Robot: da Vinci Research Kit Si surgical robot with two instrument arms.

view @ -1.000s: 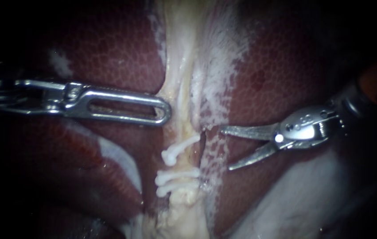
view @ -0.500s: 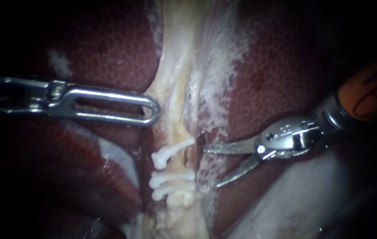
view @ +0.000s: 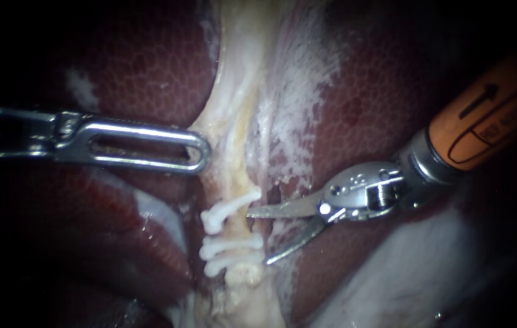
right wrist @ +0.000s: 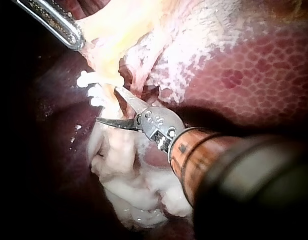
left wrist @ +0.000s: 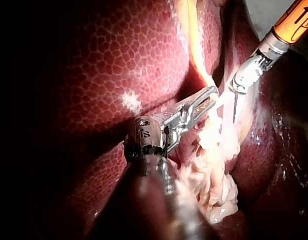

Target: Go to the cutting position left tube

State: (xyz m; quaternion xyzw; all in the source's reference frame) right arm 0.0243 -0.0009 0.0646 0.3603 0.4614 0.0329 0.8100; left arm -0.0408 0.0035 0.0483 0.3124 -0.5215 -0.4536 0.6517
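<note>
- Liver (view: pixel 118 67) fills the view, dark red, with a pale strip (view: pixel 240 121) running down the centre.
- In the lower centre lies the tube (view: pixel 241 228), crossed by three white clips (view: pixel 231 208): one above, two close together below.
- From the upper right comes the right instrument (view: pixel 258 238), jaws spread. Its upper blade tip touches the tube between the top clip and the lower pair, and its lower blade ends beside the lowest clip.
- From the left comes the left instrument (view: pixel 203 152), jaws pressed onto the pale strip's left edge, above the clips.
</note>
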